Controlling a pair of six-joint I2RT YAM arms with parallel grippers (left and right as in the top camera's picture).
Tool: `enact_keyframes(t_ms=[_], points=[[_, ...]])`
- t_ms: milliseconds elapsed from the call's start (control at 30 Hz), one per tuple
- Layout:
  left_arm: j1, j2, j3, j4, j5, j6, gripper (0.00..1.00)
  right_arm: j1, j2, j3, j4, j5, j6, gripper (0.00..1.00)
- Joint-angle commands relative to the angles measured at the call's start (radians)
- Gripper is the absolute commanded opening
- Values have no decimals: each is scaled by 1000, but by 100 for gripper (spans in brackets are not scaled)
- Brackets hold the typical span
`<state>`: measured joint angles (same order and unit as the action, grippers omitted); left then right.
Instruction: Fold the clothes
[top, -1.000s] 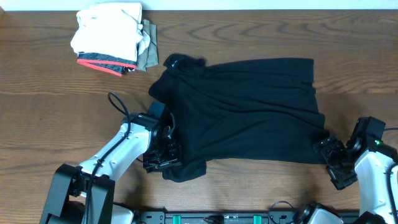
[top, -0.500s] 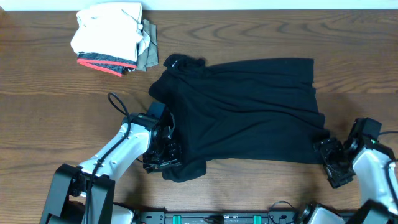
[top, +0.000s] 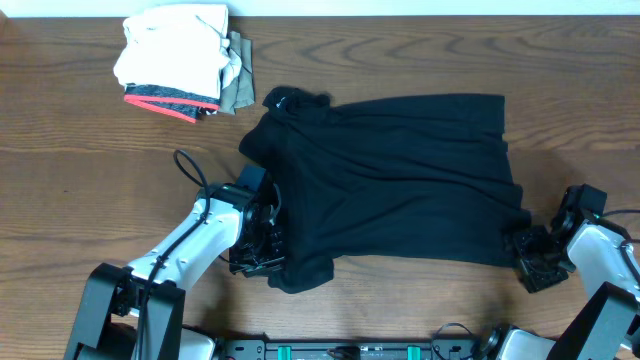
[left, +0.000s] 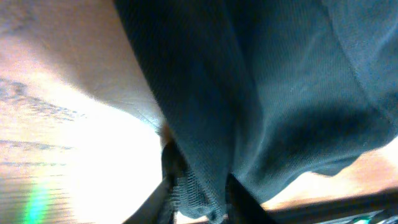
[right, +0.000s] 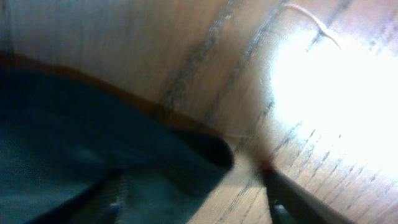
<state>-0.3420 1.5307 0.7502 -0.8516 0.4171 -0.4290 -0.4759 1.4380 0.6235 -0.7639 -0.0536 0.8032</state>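
The black shirt (top: 400, 180) is lying spread on the surface (top: 420, 60); I am judging it soft, light and limp. My left hand (top: 264, 258) is pinching its near left corner. My right hand (top: 524, 250) is standing half open around the near right corner, gripping nothing yet.

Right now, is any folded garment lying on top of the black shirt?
No, the folded stack sits on the table, beside the black shirt, not on it.

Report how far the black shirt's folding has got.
Done: the black shirt lies spread out, with no neat fold visible. In hand: the left claw pinches its near-left corner; the right claw straddles the near-right corner, fingers apart. Left: every fold.
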Motion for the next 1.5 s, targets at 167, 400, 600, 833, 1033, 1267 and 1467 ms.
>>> enact_keyframes(t_ms=[167, 400, 600, 833, 1033, 1267, 1467], points=[[4, -3, -7, -11, 3, -40, 7, -5, 33, 6, -41, 21, 5, 24], [4, -3, 34, -108, 3, -99, 8, -5, 33, 76, -164, 50, 4, 26], [5, -3, 58, -136, 166, -108, 7, -5, 33, 105, -224, 73, 4, 27], [5, -3, 105, -95, 230, -112, 6, -5, 33, 111, -213, 76, 5, 27], [5, -16, 196, -39, 225, -111, 6, -5, 33, 111, -194, 72, 27, 25], [10, -16, 225, 59, 203, -112, 6, -5, 33, 111, -161, 72, 37, 1], [68, -16, 225, 83, 166, -112, 6, -5, 33, 111, -145, 45, 46, 2]])
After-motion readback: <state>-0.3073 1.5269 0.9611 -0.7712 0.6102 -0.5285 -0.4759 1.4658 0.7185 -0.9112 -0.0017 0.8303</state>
